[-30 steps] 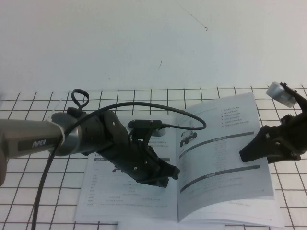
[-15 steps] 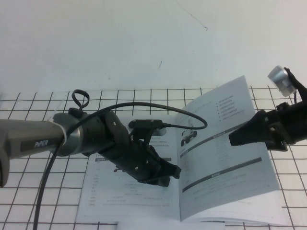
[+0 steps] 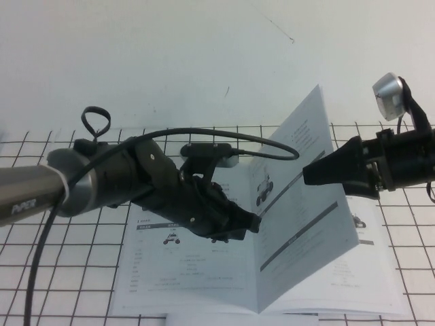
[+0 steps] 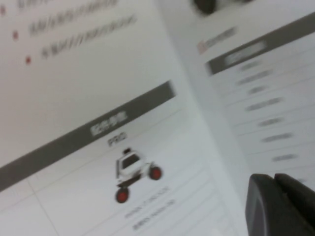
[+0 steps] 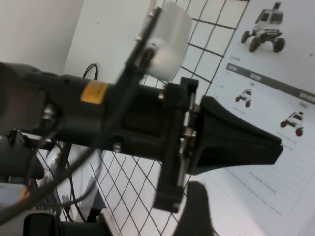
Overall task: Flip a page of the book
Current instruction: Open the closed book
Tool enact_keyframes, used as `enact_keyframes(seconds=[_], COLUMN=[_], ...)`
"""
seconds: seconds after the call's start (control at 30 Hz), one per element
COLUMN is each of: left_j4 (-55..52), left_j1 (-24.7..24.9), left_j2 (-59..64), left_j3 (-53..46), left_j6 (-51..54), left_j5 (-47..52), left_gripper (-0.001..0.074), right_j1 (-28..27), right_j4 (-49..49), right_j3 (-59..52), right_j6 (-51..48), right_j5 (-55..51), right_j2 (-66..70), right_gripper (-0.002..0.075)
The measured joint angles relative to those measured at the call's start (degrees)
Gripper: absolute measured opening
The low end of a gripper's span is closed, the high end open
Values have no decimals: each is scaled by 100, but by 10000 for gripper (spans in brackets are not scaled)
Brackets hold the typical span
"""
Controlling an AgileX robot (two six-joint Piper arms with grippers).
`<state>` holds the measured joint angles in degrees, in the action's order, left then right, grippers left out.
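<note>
The book [image 3: 204,272] lies open on the cloth [image 3: 41,272]. The page [image 3: 306,197] stands up at its middle. The left gripper [image 3: 238,224] is over the left leaf, the right gripper [image 3: 319,173] right of the page.

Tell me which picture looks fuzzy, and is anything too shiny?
Left wrist view: the page text is smeared and unreadable, the left gripper a soft dark blob. High view: sharper, flat even light, no glare on the book. Right wrist view: the right gripper looks fairly crisp.

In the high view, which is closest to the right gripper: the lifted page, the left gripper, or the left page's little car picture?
From the right gripper:
1. The page, lifted, right beside it.
2. Left gripper, at the book's middle.
3. Car picture, low on the left page.
</note>
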<state>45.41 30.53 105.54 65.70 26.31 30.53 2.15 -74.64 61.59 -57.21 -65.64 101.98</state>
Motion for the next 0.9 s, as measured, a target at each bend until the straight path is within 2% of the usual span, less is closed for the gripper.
enact_keyframes(seconds=[0.2, 0.37, 0.57, 0.77, 0.9], left_j4=[-322, -528, -469, -429, -428], left_j1=[0, 0, 169, 1149, 2000], left_j2=[-636, -1216, -2155, -2717, -2732], left_j3=[0, -89, -517, -764, -853], left_j6=[-12, -48, -58, -116, -257], left_j5=[366, 905, 1018, 768, -193], left_gripper=[-4, -3, -3, -3, -3], right_j1=[238, 257, 266, 270, 270], right_j4=[-101, -258, -468, -529, -529], right_j3=[0, 0, 0, 0, 0], right_j6=[-50, -156, -307, -352, -352], right_j5=[238, 311, 331, 331, 339], right_j2=[0, 0, 0, 0, 0], right_gripper=[533, 533, 533, 533, 533])
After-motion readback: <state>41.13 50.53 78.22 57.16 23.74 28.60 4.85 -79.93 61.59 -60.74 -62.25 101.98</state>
